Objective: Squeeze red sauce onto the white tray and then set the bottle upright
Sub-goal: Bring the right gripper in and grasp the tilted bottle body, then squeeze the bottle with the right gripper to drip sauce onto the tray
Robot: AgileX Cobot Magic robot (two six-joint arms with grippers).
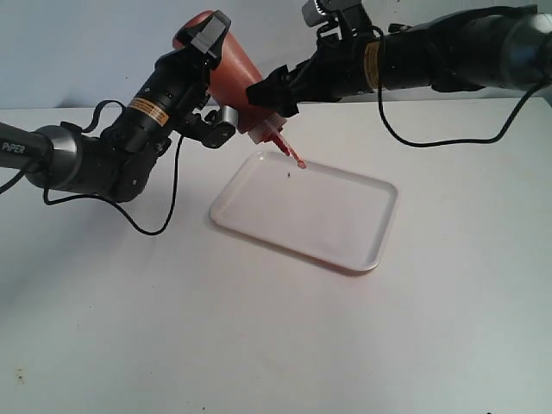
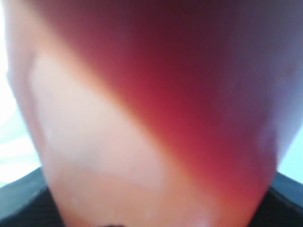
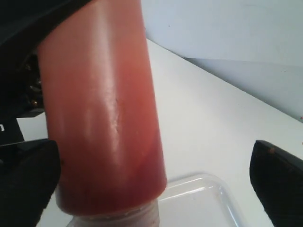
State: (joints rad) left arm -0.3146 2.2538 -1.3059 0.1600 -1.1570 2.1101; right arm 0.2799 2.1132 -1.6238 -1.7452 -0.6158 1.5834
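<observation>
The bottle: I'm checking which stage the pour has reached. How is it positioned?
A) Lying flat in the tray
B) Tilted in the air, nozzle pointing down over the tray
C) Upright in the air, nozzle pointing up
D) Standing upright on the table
B: the bottle is off the table and tilted, with its nozzle aimed down over a corner of the white tray.

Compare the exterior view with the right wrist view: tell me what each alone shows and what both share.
Exterior only: the nozzle pointing down, red sauce at its tip over the tray, and the left gripper clamping the bottle. Right wrist only: the right gripper open, one finger beside the bottle, the other well clear. Both: the bottle and part of the tray.
</observation>
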